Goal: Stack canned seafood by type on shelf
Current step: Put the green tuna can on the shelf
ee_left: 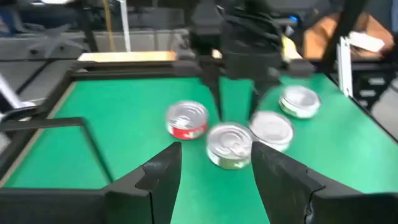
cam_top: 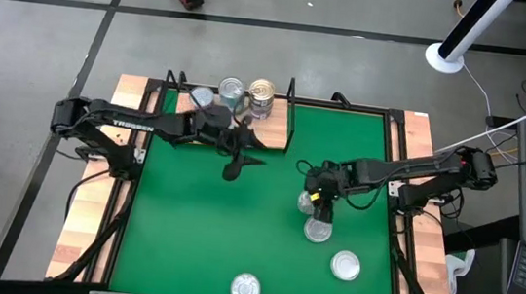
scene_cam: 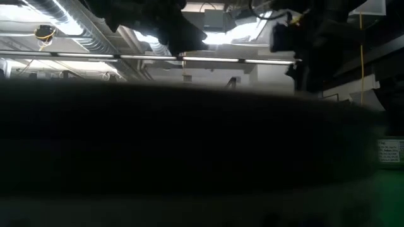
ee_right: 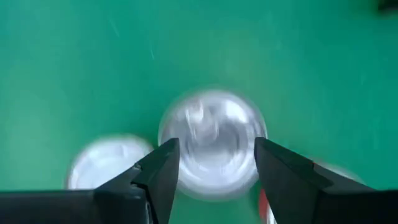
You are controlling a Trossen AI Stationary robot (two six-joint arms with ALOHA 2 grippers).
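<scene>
Silver-lidded tin (ee_right: 213,144) sitting between right gripper (ee_right: 214,163) fingers, spread, not touching; high view showing tins side by side on shelf (cam_top: 185,103). Left gripper (cam_top: 233,160) hovering open, empty.

"trossen" on left arm (cam_top: 114,124)

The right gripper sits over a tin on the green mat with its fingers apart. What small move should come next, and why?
Probably lower the right gripper straight down and close. Its dark fingers stand open on either side of a small round tin with a shiny silver lid, seen from above on the green mat, and nothing is gripped yet. The left gripper waits open near the shelf end.
</scene>
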